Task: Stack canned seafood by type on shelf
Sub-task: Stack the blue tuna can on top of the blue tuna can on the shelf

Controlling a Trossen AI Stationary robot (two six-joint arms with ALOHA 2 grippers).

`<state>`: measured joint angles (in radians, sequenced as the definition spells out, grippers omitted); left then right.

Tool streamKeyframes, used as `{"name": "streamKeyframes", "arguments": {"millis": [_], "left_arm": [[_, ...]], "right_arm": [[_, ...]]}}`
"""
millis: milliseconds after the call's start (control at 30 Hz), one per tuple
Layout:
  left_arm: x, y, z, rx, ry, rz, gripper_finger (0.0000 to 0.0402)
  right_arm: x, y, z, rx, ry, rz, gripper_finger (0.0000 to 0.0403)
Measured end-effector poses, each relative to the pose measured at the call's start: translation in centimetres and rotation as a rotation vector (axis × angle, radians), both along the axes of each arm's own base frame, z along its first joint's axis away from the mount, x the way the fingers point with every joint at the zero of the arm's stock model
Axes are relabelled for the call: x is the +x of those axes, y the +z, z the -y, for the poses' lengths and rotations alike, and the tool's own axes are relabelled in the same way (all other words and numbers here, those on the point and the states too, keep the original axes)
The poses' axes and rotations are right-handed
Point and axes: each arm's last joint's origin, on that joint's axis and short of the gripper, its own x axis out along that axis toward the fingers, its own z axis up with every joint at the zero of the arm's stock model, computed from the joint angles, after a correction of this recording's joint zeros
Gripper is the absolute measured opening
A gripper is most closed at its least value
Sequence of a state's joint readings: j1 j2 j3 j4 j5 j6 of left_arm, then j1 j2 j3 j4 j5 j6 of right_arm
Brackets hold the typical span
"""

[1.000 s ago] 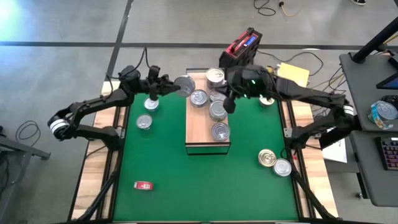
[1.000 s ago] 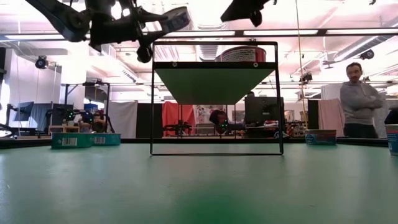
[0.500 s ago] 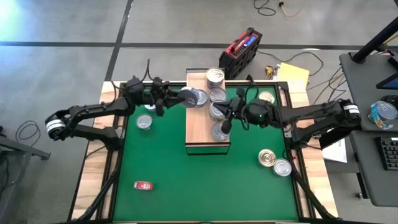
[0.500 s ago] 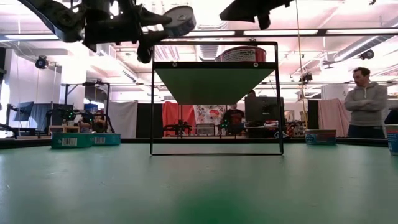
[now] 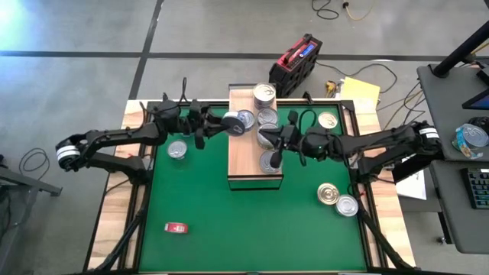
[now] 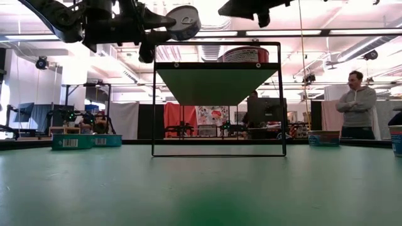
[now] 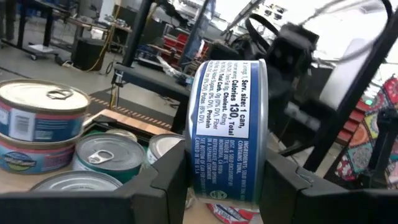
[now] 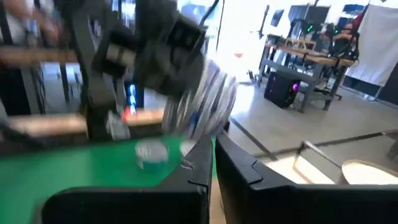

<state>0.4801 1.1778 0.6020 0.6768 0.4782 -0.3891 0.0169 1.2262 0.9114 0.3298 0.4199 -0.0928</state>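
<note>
Fingers (image 7: 168, 180) of the left gripper (image 5: 221, 123) clamp a tin (image 7: 227, 127) on edge, held in the air over the left edge of the shelf (image 5: 243, 156), near its middle. Several tins (image 5: 263, 93) sit on the shelf. Right gripper (image 5: 276, 149) hovers over the shelf's right side, fingers pressed together, holding nothing. Several more tins (image 5: 329, 193) lie on the green mat (image 5: 229, 221).

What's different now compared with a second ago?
The left gripper, holding a can, carried it from beside the shelf to over its edge. The right gripper, shut and empty, swung from the shelf's far end toward its middle. The cans on the mat stayed put.
</note>
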Motion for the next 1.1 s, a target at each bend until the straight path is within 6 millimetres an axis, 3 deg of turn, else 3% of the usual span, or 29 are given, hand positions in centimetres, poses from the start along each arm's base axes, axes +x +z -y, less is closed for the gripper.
{"name": "streamKeyframes", "arguments": {"millis": [133, 300, 467, 733, 900, 1100], "left_arm": [[0.1, -0.1, 0.3, 0.022, -0.011, -0.002, 0.0129], [0.3, 0.6, 0.0, 0.023, 0.042, 0.016, 0.0129], [0.5, 0.3, 0.1, -0.017, 0.022, 0.001, 0.0129], [0.6, 0.3, 0.5, -0.053, -0.020, -0.001, 0.0129], [0.7, 0.3, 0.6, -0.086, -0.043, -0.001, 0.0129], [0.7, 0.4, 0.8, -0.126, -0.056, 0.002, 0.0129]], "right_arm": [[0.2, 1.9, 0.6, 0.095, -0.022, 0.120, 0.0029], [0.7, 4.5, 1.8, 0.129, -0.059, 0.057, 0.0096], [2.5, 4.3, 1.7, 0.204, -0.053, -0.070, 0.0190], [3.5, 4.0, 1.4, 0.329, -0.046, -0.059, 0.0309], [3.6, 4.0, 1.3, 0.355, -0.017, -0.057, 0.0340], [3.6, 4.1, 2.1, 0.396, -0.047, -0.030, 0.0335]]}}
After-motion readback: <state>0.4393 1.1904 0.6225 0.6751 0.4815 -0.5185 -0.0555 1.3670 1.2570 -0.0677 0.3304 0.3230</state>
